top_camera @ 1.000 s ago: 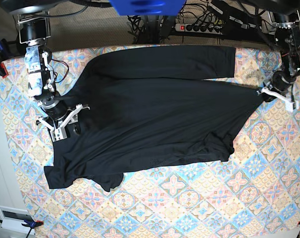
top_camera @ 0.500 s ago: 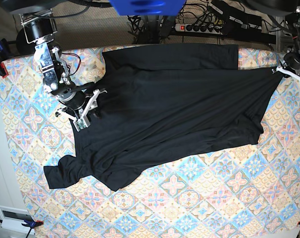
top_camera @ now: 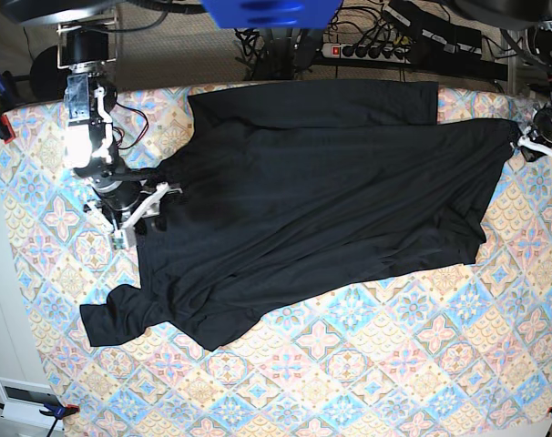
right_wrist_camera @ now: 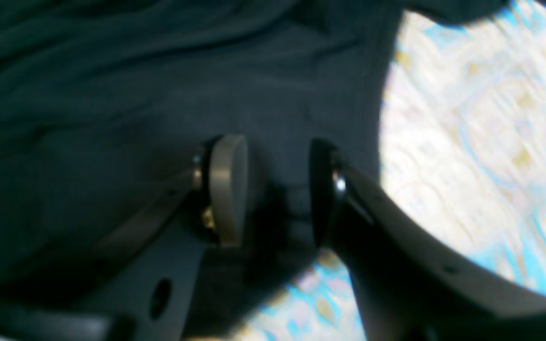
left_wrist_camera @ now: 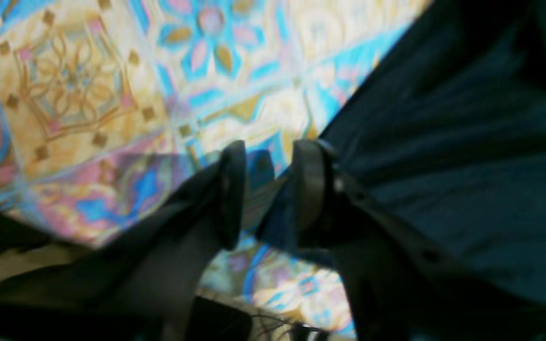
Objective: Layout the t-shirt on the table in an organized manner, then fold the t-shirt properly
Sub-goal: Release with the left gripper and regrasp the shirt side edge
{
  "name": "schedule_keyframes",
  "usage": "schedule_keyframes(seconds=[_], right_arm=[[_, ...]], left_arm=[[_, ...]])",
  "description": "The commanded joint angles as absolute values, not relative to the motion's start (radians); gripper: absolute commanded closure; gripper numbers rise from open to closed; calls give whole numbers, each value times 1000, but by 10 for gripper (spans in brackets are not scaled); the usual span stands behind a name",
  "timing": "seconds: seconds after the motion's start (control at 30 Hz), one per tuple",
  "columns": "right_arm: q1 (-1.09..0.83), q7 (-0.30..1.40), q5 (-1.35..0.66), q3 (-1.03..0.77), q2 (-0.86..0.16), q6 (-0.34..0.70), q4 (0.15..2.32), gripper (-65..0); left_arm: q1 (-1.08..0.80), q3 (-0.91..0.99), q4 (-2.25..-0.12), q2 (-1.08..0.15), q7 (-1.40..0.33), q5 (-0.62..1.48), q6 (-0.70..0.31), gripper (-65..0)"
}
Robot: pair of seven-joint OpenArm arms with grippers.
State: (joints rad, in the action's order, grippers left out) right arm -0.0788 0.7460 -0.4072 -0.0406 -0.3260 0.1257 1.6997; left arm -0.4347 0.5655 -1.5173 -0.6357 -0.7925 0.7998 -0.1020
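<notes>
The shirt (top_camera: 322,200) lies spread over the upper half of the desk (top_camera: 367,364), running from about 9 o'clock to 3 o'clock in the base view. One sleeve lies flat along the far edge at 12 o'clock; the other trails to a rumpled end near 7 o'clock. The lower hem slants from 7 toward 4 o'clock, with shallow creases across the body.

The right gripper (top_camera: 138,214) is at 9 o'clock above the shirt's edge. In the right wrist view its fingers (right_wrist_camera: 228,189) stand a little apart with dark cloth lying below them, so the right gripper (right_wrist_camera: 277,189) is hovering part open over the shirt (right_wrist_camera: 112,94), not pinching it. Patterned desk (right_wrist_camera: 481,142) shows at 3 o'clock of that view.

The left gripper (top_camera: 536,144) is at 3 o'clock, at the shirt's corner near the desk edge. In the left wrist view the left gripper (left_wrist_camera: 263,194) has a narrow gap between its fingers (left_wrist_camera: 308,189), and a strip of dark cloth passes through it; the shirt (left_wrist_camera: 467,142) fills the 3 o'clock side, the desk (left_wrist_camera: 88,94) the 10 o'clock side.

A power strip (top_camera: 372,50) lies beyond the desk at 12 o'clock.
</notes>
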Motion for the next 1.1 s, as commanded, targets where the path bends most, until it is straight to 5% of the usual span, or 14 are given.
schedule_keyframes(seconds=[0.0,0.73,1.07], right_arm=[[-73,733,-406,-67,-338,124,1712,-215],[45,704,-404,-79,-332,125,1443,-318],[27,708,-404,-79,-335,125,1420,-291]], left_arm=[[-412,576,-1532,-657,-776,825,-107,-194],[-33,564,-1529,-647,-886,842,-107,-213],[145,239,-1529,-533,-885,572,-105,-214]])
